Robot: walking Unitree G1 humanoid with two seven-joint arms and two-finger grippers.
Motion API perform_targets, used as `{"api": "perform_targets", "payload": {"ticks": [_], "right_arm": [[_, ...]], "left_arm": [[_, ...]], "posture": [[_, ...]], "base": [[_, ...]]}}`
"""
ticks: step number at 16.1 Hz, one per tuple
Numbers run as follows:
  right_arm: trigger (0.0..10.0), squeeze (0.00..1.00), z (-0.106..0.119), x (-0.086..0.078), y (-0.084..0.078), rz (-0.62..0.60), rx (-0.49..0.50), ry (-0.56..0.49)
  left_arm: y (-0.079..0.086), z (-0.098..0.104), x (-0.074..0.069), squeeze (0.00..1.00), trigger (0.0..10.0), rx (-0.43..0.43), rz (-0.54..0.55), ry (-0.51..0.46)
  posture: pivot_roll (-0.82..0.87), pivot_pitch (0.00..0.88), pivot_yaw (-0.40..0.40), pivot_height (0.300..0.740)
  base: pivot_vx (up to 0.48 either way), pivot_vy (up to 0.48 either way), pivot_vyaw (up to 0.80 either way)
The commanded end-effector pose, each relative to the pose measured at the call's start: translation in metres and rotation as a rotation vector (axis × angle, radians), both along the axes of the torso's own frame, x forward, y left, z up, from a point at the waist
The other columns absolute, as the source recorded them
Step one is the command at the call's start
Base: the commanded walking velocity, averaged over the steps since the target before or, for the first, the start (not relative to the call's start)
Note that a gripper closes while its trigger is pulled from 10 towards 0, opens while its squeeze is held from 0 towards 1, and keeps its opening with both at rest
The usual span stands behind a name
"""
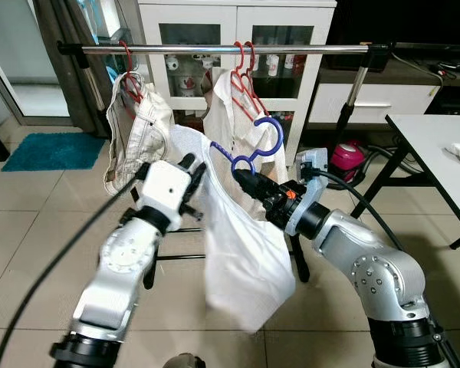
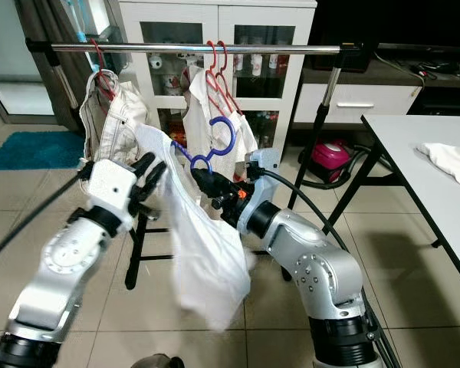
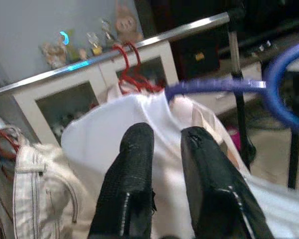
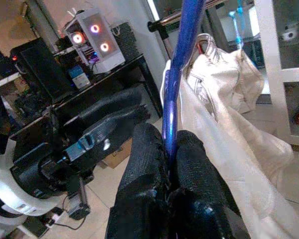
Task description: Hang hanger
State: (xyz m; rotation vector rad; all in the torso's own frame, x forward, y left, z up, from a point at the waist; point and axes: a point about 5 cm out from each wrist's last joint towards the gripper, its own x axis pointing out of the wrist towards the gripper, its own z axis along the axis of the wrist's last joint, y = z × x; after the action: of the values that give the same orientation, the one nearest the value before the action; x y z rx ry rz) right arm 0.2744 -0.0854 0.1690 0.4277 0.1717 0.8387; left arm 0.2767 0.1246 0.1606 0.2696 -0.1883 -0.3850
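1. The blue hanger [image 1: 254,146] sits below the rail [image 1: 215,48], carrying a white garment [image 1: 241,253]. It looks light and stiff; the cloth is limp and apt to swing.
2. The right pincer [image 1: 245,178] is clenched on the hanger's neck, a sound hold.
3. The left pincer [image 1: 190,180] touches the cloth; whether it grips is unclear.
4. The hanger's shoulders are only partly hidden under fabric.

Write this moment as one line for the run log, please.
right gripper: shut on blue hanger | left gripper: at white shirt | hanger below rail, not hung
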Motion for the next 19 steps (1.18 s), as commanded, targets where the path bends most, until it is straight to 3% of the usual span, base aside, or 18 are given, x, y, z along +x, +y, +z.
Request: {"api": "perform_targets", "payload": {"ticks": [1,6,7,8,9,10,11,19], "right_arm": [[10.0,0.0,0.01,-0.005,0.004,0.053,0.035,-0.041],[10.0,0.0,0.017,-0.012,0.007,0.14,0.061,-0.066],[10.0,0.0,0.018,-0.014,0.007,0.152,0.062,-0.074],[10.0,0.0,0.019,-0.015,0.007,0.161,0.064,-0.08],[10.0,0.0,0.019,-0.015,0.007,0.163,0.064,-0.081],[10.0,0.0,0.021,-0.016,0.008,0.174,0.071,-0.089],[10.0,0.0,0.022,-0.017,0.008,0.182,0.075,-0.094],[10.0,0.0,0.022,-0.019,0.005,0.182,0.075,-0.095]], "left_arm": [[-0.003,0.0,-0.002,1.0,10.0,-0.004,0.017,-0.02],[-0.002,-0.007,0.006,1.0,10.0,0.005,0.068,-0.025],[-0.001,-0.009,0.008,0.42,10.0,-0.022,0.082,-0.007],[0.0,-0.011,0.008,0.0,10.0,-0.061,0.097,0.015],[0.0,-0.012,0.008,0.0,10.0,-0.071,0.098,0.022],[-0.001,-0.013,0.009,0.0,3.6,-0.085,0.079,0.03],[-0.003,-0.013,0.009,0.0,0.0,-0.092,0.059,0.033],[-0.002,-0.017,0.01,0.0,0.0,-0.108,0.044,0.061]], "posture": [[-0.05,0.0,0.028,0.74],[-0.05,0.0,0.017,0.74],[-0.05,0.0,0.017,0.74],[-0.05,0.0,0.017,0.74],[-0.05,0.0,0.017,0.74],[-0.05,0.0,0.019,0.74],[-0.05,0.0,0.019,0.74],[-0.05,0.0,0.022,0.74]], "base": [[0.0,0.0,0.0],[0.0,0.0,0.0],[0.0,0.0,0.0],[0.0,0.0,0.0],[0.0,0.0,0.0],[0.0,0.0,0.0],[0.0,0.0,0.0],[0.0,0.0,0.0]]}}
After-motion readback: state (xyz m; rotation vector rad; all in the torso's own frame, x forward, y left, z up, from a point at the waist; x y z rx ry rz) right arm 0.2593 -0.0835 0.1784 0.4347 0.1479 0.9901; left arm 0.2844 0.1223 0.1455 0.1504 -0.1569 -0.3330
